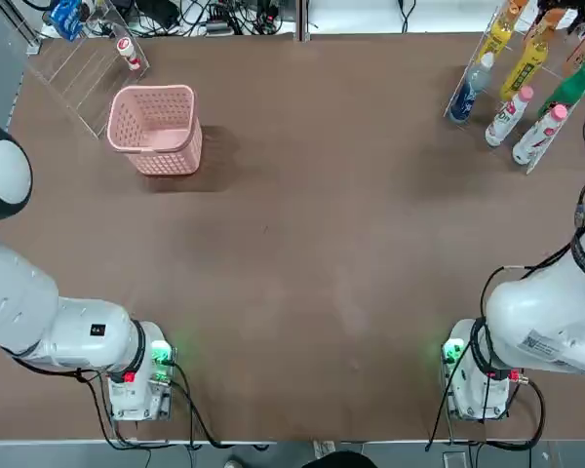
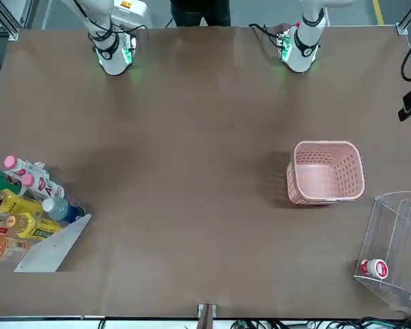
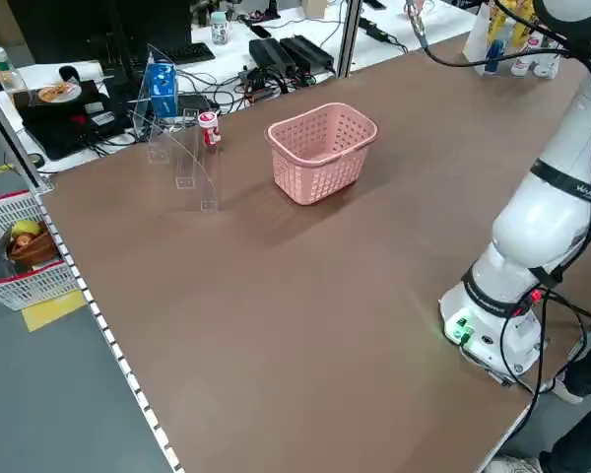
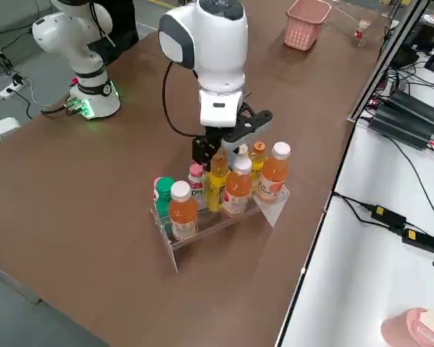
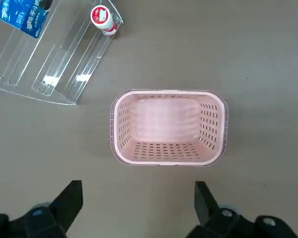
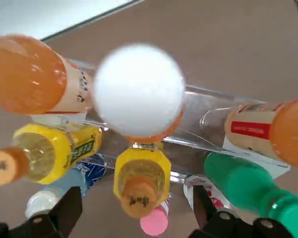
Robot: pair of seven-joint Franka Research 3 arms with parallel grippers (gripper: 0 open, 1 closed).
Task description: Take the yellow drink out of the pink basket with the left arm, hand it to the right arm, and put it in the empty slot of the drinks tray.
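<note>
Overhead, right claw [image 6: 134, 210] open above yellow drink [image 6: 139, 181] in drinks tray [image 4: 217, 220]; cap lettering unreadable.

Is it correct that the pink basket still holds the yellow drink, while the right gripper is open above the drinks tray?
Not quite. The pink basket is empty, as the left wrist view shows. The yellow drink already stands in the drinks tray. The rest holds: the right gripper is open above the tray.
</note>
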